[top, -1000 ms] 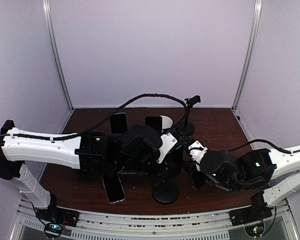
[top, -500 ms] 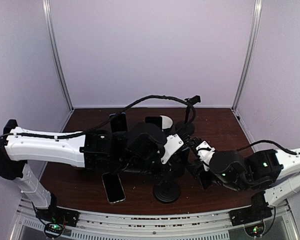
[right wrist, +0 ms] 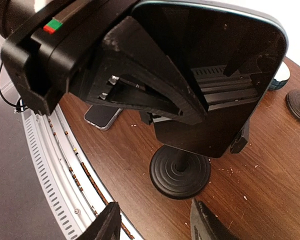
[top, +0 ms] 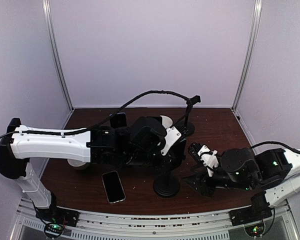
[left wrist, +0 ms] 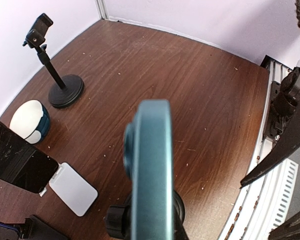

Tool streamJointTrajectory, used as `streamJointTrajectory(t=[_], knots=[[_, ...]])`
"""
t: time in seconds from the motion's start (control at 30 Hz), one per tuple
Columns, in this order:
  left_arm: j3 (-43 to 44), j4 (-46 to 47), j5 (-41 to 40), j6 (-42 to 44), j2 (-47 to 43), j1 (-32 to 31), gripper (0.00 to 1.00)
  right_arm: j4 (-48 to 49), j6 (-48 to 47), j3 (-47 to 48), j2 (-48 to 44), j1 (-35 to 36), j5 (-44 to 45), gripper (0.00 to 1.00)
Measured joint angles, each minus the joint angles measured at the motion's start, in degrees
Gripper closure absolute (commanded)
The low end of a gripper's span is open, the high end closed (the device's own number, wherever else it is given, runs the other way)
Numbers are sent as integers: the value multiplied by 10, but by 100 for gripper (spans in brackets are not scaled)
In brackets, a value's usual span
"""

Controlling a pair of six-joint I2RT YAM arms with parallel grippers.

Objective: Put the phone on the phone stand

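1. Table (top: 225,125): dark wood top; carries the phone stand (right wrist: 180,172), the ref. landmark here, near the front edge.
2. L arm (top: 50,147): white and black, reaches in from the L side and ends directly above the stand.
3. R arm (top: 290,165): comes in from the R side and ends just R of the stand base.
4. L gripper (right wrist: 185,107): black fingers clamped on the teal phone (right wrist: 225,75).
5. R gripper (right wrist: 154,207): fingers apart w/ nothing btwn them; low over the table, R of the stand and near it, not touching.
6. Stand: round ribbed black base flat on the table, thin post upright.
7. Teal phone: upright over the stand post, dark screen facing the R wrist cam, seen edge-on from the L wrist cam. A black clamp part shows at its lower corner; whether the phone is seated in it cannot be told.
8. Spare phone (top: 113,186): flat on the table, L of the stand base, apart from it.
9. Second stand (left wrist: 65,91): behind the stand, well apart, near the back wall.
10. Dark phone (left wrist: 15,162), white slab (left wrist: 73,189): side by side, behind-L of the stand.
11. White-and-teal round case (left wrist: 30,120): behind the stand, just beside the second stand's base.
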Motion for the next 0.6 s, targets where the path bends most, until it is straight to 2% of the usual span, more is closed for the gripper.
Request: streamJointTrajectory(t=[0.13, 0.17, 0.27, 0.4, 0.5, 0.6], knots=[[0, 0, 0, 2, 0, 0, 100, -5, 6, -2, -18, 0, -7, 47], [0, 0, 0, 4, -1, 0, 93, -4, 9, -4, -30, 0, -7, 46], [0, -1, -2, 9, -1, 0, 58, -4, 18, -21, -78, -3, -6, 43], [1, -14, -29, 40, -3, 2, 19, -5, 29, -28, -104, -12, -3, 28], [1, -30, -38, 51, -11, 3, 13, -5, 35, -29, -103, -28, -9, 18], [1, -52, -50, 68, -18, 7, 12, 1, 35, -34, -102, -63, -26, 17]])
